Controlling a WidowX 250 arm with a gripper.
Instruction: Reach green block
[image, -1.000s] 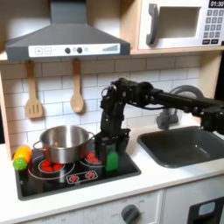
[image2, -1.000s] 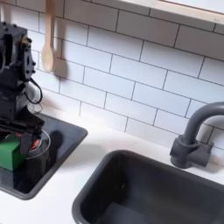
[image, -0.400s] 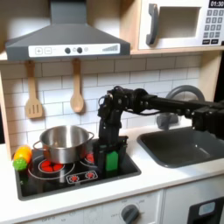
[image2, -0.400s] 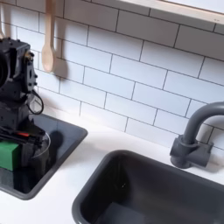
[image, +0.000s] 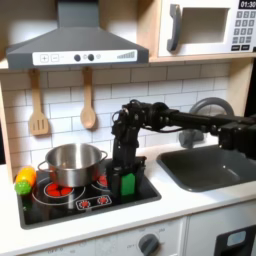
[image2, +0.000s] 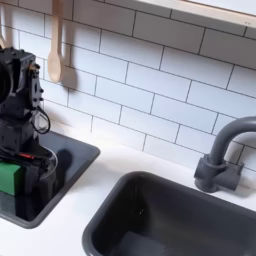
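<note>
First exterior view: the tool has dropped right onto the green block on the stovetop beside the steel pot; its jaws are open. Reaching looks about done

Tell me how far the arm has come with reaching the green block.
Done, it seems: the hand is down on the stovetop at the green block, right of the steel pot in the first exterior view. In hand: in the second exterior view the block sits against the hand. Whether the fingers close on it, I cannot tell. Left: little or nothing, since the task is only to reach.
</note>
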